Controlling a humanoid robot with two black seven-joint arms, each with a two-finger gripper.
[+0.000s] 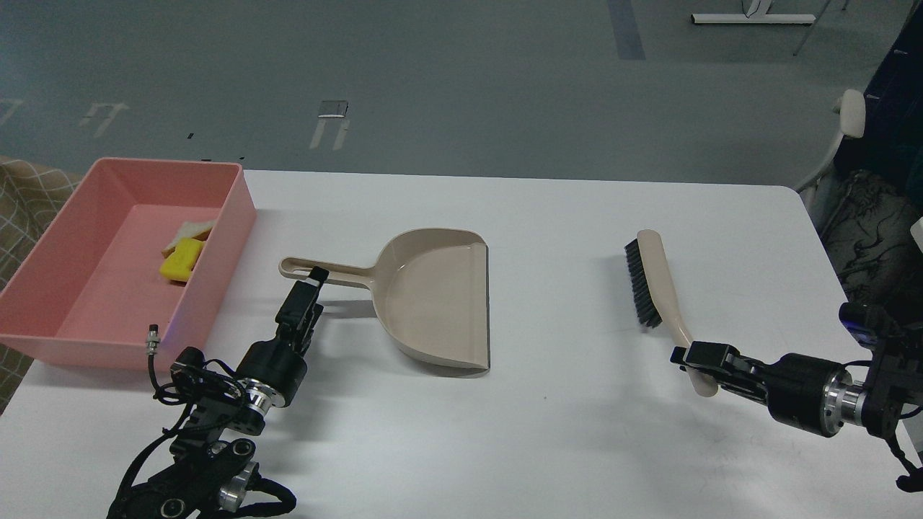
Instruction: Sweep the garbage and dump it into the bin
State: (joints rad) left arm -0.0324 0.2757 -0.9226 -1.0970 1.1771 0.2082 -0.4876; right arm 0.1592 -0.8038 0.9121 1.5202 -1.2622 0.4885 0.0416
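Observation:
The yellow sponge [180, 261] and the white bread slice [192, 231] lie inside the pink bin [86, 333] at the table's left edge. The beige dustpan [436, 295] lies flat and empty mid-table, its handle [328, 270] pointing left. My left gripper [311, 280] has its tip at the near edge of that handle; its fingers cannot be told apart. My right gripper [694, 357] is shut on the handle end of the beige brush [656, 285], whose black bristles face left, low over the table on the right.
The white table [562, 432] runs to its right edge near a chair [849, 115] and dark fabric. Checked cloth [25, 194] lies beyond the bin on the left. A loose cable plug [153, 339] sticks up from my left arm beside the bin's near wall.

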